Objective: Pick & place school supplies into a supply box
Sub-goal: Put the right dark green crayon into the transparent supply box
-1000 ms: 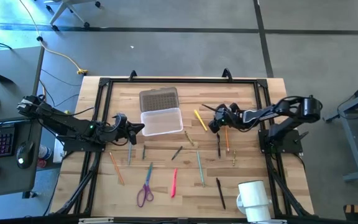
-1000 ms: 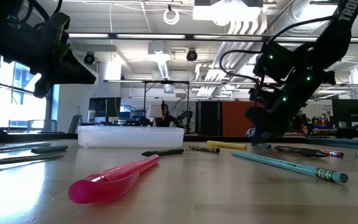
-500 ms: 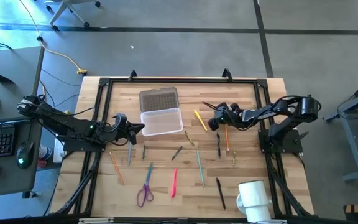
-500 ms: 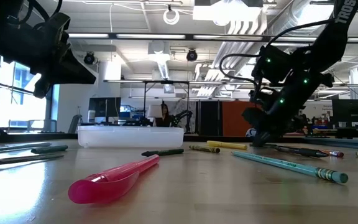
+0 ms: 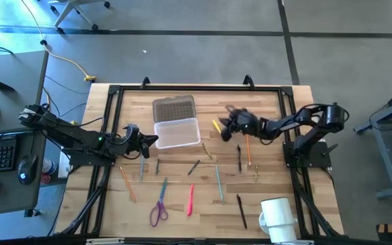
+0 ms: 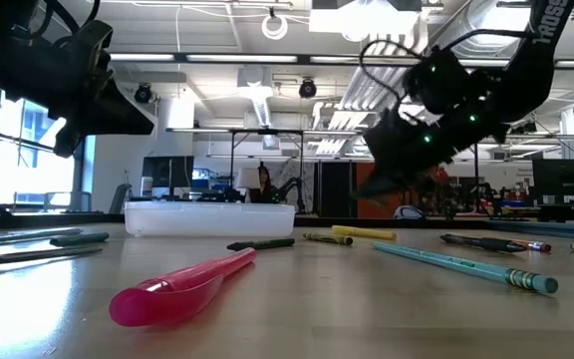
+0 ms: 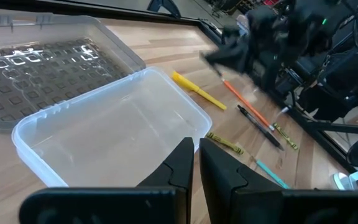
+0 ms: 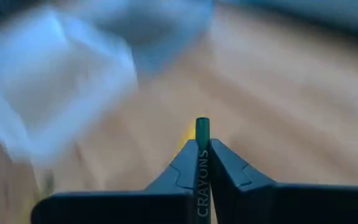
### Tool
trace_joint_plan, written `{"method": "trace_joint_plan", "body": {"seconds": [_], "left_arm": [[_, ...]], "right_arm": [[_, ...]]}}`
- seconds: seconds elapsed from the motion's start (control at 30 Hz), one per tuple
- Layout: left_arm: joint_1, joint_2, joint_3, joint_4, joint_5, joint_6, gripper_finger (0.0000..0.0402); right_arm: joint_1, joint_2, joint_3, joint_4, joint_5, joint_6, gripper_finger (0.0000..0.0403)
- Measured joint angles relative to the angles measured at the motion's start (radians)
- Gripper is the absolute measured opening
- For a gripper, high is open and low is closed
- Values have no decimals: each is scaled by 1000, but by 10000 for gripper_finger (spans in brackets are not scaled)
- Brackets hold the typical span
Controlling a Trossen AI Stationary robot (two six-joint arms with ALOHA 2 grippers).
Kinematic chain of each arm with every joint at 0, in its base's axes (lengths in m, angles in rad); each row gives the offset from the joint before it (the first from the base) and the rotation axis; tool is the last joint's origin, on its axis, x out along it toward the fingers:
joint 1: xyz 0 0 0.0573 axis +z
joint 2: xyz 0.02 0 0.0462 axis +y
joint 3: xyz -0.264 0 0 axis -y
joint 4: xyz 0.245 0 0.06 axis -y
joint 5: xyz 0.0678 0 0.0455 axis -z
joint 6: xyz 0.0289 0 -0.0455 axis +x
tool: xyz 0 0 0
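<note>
The clear supply box (image 5: 177,133) stands open at mid-table, its grey textured lid (image 5: 174,109) flat on the wood behind it. School supplies lie scattered on the table: a yellow marker (image 5: 218,128), an orange pencil (image 5: 248,150), a pink pen (image 5: 190,201) and purple scissors (image 5: 158,208). My right gripper (image 5: 224,128) hovers right of the box, shut on a dark green crayon (image 8: 202,127). My left gripper (image 5: 154,141) waits shut at the box's left side, and the left wrist view shows its fingers (image 7: 196,149) together over the box's near rim. My right gripper pinches the dark green crayon between its two fingers. The crayon lies along the fingers, and its end (image 8: 202,123) sticks out past their tips. The fingers point toward the table's left, slanting down. The crayon is lifted clear of the table.
A white mug (image 5: 278,218) stands at the near right corner. A black pen (image 5: 239,158), a teal pencil (image 5: 218,184) and further pencils lie between the box and the near edge. A black frame (image 5: 182,88) runs around the table top.
My right gripper has risen from the table surface and moved toward the table's left, nearer the supply box. It has tipped up from its low stance among the pens and carries the crayon clear of the wood.
</note>
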Motion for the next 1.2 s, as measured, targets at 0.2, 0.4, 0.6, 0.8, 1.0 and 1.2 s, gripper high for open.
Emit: {"method": "trace_joint_plan", "body": {"seconds": [0.2, 0.4, 0.6, 0.8, 1.0, 1.2], "left_arm": [[0, 0, 0, 0, -15, 0, 62], [0, 0, 0, 1, -40, 0, 62], [0, 0, 0, 1, -42, 0, 62], [0, 0, 0, 0, -39, 0, 62], [0, 0, 0, 0, -35, 0, 62], [0, 0, 0, -1, -34, 0, 62]], "right_arm": [[-1, -3, 159, 147, -262, -157, 10], [83, 106, 480, -282, -168, -301, 6], [135, 317, 684, -378, -198, -407, 12], [127, 472, 805, -386, -197, -450, 7], [90, 559, 868, -393, -200, -455, 18], [67, 599, 870, -424, -203, -448, 31]]}}
